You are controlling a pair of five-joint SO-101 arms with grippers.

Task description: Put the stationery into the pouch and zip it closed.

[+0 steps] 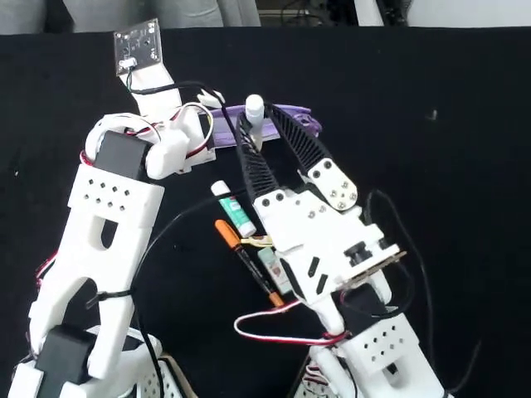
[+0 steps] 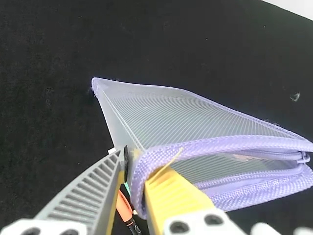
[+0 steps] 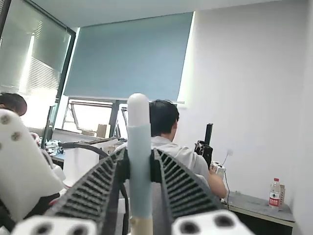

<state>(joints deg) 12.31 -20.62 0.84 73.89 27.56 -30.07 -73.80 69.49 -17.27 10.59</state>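
Pouch (image 2: 195, 117) pinched by left hand (image 2: 134, 164); right hand (image 3: 139, 157) holds pen (image 3: 138, 122) upright.

The right gripper (image 3: 140, 157) has its two black ribbed jaws closed from either side on a pale blue tube (image 3: 139, 186) with a rounded white cap (image 3: 138, 110). The tube stands upright between them, the cap rising well clear of their tips and the lower end running down between their white bases. Just beside one jaw bulks a white moulded arm part (image 3: 19, 161), and behind lies a room: a blue roller blind (image 3: 127, 54) drawn above a window (image 3: 90, 116), a slatted blind (image 3: 34, 73) beside it, a white wall (image 3: 244, 98), and a small bottle (image 3: 275, 193) upright on a grey surface (image 3: 249, 201) against that wall.
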